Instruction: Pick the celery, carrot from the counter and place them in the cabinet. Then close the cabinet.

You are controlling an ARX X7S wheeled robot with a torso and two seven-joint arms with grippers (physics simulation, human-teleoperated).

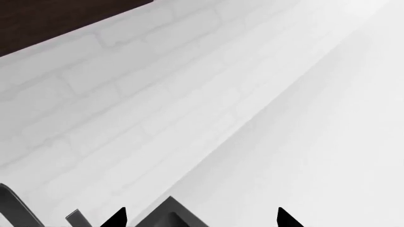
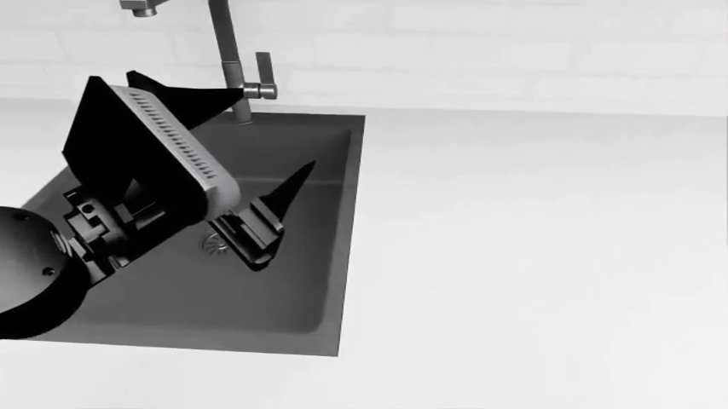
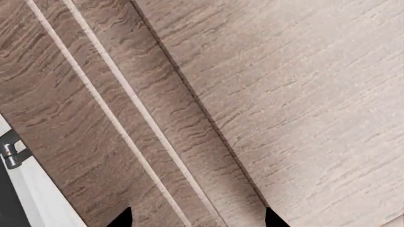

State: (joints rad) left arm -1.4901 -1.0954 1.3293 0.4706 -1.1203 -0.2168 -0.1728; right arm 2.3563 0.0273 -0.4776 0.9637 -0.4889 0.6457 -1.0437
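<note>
Celery, carrot: neither in any view | left claw (image 2: 268, 183) spread, empty, over dark grey sink (image 2: 307, 315) | right claw (image 3: 197, 217) spread, facing wood-grain cabinet panel (image 3: 303, 94) | risk: you reach blind across white worktop (image 2: 534, 256), clip steel faucet (image 2: 228, 51).

Bright, even, shadowless simulator lighting. The white counter (image 2: 534, 256) looks washed out, almost featureless. The brick wall (image 1: 126, 94) is pale and low-contrast. Edges are sharp, without blur or distortion.

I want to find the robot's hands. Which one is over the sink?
The left gripper: it hangs open above the dark sink, near the faucet. The right gripper is elsewhere; its camera sees mostly wooden cabinet panels.
</note>
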